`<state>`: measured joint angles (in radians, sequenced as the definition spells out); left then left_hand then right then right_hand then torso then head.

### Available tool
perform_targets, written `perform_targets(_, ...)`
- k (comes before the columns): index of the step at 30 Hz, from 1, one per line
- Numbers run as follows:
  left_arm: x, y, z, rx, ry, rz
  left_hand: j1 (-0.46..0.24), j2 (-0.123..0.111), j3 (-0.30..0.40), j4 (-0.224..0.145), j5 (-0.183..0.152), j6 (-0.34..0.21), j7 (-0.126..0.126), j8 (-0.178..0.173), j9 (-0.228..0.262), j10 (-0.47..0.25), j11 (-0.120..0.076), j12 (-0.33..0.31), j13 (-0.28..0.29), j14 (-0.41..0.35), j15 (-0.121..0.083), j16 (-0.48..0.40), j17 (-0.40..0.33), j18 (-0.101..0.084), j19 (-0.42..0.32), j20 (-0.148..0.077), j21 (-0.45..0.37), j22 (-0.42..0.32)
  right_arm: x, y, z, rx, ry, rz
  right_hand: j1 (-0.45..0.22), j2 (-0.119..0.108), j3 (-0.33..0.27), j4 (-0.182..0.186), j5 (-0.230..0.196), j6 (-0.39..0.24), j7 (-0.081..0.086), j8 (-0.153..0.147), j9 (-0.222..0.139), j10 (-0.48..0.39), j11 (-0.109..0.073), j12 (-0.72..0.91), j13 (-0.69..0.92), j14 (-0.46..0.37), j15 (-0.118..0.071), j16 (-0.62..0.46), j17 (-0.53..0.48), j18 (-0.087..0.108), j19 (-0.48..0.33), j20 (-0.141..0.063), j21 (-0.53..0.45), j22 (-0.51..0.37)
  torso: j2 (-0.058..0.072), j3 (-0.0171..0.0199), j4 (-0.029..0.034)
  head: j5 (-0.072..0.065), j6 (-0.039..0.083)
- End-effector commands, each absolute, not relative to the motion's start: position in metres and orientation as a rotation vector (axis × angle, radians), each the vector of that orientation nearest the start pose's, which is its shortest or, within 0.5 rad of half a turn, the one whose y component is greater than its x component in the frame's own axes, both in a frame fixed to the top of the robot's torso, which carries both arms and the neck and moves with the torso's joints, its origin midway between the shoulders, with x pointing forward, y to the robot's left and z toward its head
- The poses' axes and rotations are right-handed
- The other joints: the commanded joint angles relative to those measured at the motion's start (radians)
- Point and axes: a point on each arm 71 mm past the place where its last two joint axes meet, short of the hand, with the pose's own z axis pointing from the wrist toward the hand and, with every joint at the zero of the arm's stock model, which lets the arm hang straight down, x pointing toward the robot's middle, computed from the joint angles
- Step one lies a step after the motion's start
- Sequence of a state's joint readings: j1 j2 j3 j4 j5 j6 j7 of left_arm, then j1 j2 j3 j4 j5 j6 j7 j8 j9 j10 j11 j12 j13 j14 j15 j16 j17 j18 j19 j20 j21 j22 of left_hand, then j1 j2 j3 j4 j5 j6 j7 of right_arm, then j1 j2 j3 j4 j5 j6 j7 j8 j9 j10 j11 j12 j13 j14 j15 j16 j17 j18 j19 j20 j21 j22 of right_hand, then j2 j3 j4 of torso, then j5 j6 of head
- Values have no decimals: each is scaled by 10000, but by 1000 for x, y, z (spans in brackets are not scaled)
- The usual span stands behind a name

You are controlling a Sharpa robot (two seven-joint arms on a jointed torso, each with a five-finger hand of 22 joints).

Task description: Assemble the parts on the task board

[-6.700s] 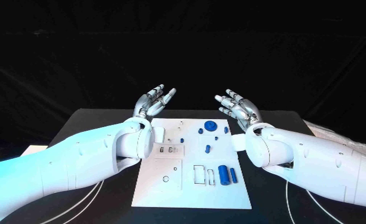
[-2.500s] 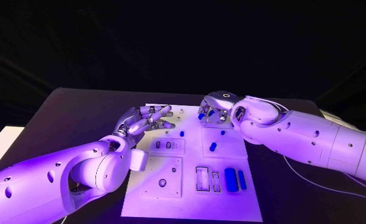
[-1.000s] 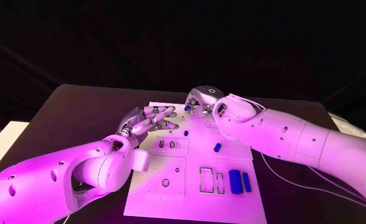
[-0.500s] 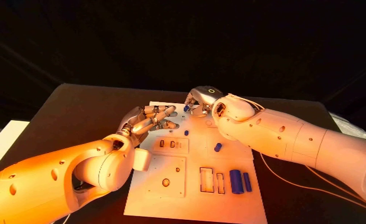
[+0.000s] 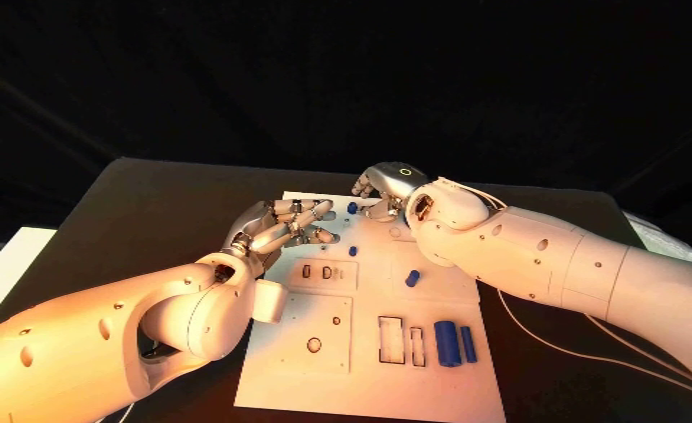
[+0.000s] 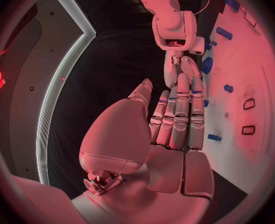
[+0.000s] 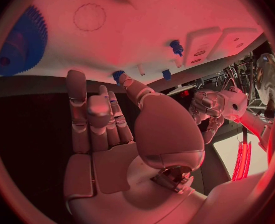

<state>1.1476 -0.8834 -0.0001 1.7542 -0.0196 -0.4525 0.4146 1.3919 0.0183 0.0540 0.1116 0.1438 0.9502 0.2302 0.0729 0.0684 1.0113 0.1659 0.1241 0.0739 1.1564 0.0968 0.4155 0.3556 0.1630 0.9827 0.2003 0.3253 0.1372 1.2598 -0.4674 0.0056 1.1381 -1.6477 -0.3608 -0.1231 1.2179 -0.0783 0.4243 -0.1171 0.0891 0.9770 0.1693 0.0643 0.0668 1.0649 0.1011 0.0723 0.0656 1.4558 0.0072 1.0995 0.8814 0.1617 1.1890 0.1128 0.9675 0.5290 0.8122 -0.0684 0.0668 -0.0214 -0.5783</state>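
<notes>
Reaching over the far end of the task board [image 5: 368, 343], the right hand [image 5: 384, 189] has edged slightly compared with half a second ago, and a small blue part [image 5: 352, 208] that sat right at its fingertips now shows just beside them. Whether the fingers pinch it or merely touch it I cannot tell; the right wrist view shows a blue tip [image 7: 118, 75] at one fingertip, with the fingers partly curled. Since a second ago the left hand [image 5: 284, 227] has stayed over the board's left edge, fingers apart and empty. My reading is that a part is being picked up or placed at the far edge, so assembly is barely begun. A blue gear [image 7: 22, 42] lies on the board near the right hand, and two blue cylinders [image 5: 454, 343] rest at the near right. The black surface [image 5: 144, 213] carries the board, and the room behind is dark.
</notes>
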Motion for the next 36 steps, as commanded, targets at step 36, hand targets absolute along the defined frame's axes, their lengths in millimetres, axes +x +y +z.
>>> perform_targets(36,442,174,-166,-11053,14120,-16307,110,54,35,-116,-10,-79,12,10,4,-52,2,70,-15,-96,-11,54,33,184,-16,55,-14,-11,544,-228,-148,-560,16896,3992,582,-278,-2270,1188,1079,-347,-229,20,18,1312,-472,7071,6922,695,-332,3151,3962,-515,1483,-371,3167,4478,-67,102,-291,-170,12)
